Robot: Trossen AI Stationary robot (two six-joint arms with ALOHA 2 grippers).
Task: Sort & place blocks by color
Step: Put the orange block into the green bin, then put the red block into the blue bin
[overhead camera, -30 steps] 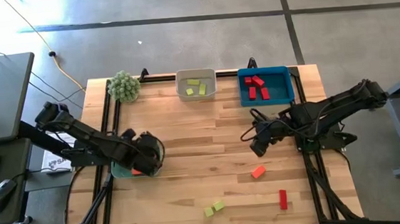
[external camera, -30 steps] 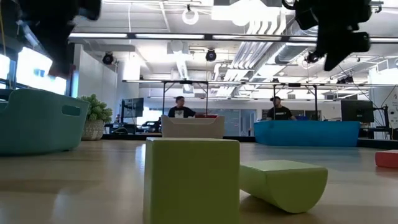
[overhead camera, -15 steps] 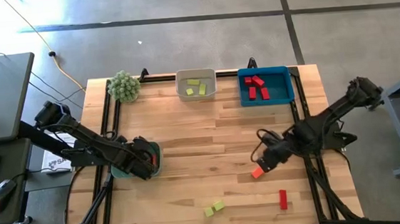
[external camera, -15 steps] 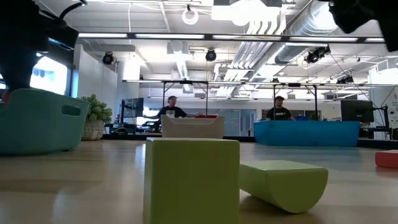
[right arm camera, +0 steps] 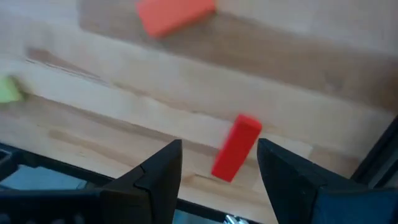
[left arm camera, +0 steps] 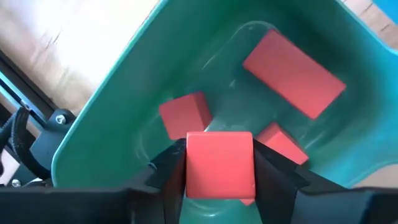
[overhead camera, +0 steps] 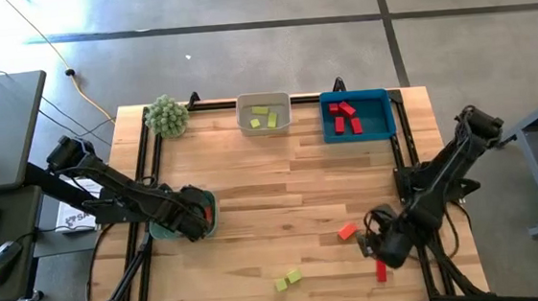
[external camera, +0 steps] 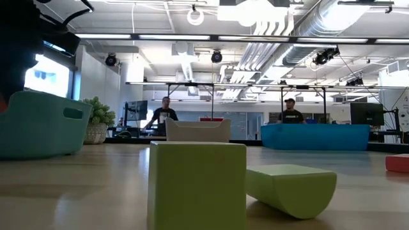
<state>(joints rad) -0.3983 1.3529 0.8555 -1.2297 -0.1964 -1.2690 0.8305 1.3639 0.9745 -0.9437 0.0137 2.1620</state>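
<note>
The left gripper [left arm camera: 219, 180] hung inside the teal plastic tub [overhead camera: 160, 228] at the left edge of the wooden table [overhead camera: 253, 190]. An orange cube block [left arm camera: 219, 163] sat between its two dark fingers [left arm camera: 171, 174]; whether they were pinching it or had let go could not be told. Three further orange blocks [left arm camera: 292, 73] lay on the tub floor beneath it.

At the far edge of the table, the pale grey rectangular bin [overhead camera: 265, 127] held three yellow-green blocks [overhead camera: 264, 117], lying close together. Just beside it, the blue rectangular tray [overhead camera: 380, 113] held several dark red blocks [overhead camera: 345, 118] grouped toward its left half. A fuzzy green ball-shaped plant [overhead camera: 166, 115] stood at the far left corner.

The right gripper [right arm camera: 217, 168] was over the near right part of the table, its fingers spread apart and empty, with a dark red rectangular block [right arm camera: 236, 148] lying loose on the wood between and beyond them. An orange rectangular block [overhead camera: 347, 231] lay near it, loose on the table. Two yellow-green blocks, one squared [external camera: 197, 185] and one round-ended [external camera: 291, 188], lay touching near the front edge.

Two people [external camera: 163, 116] stood in the room beyond the table.
</note>
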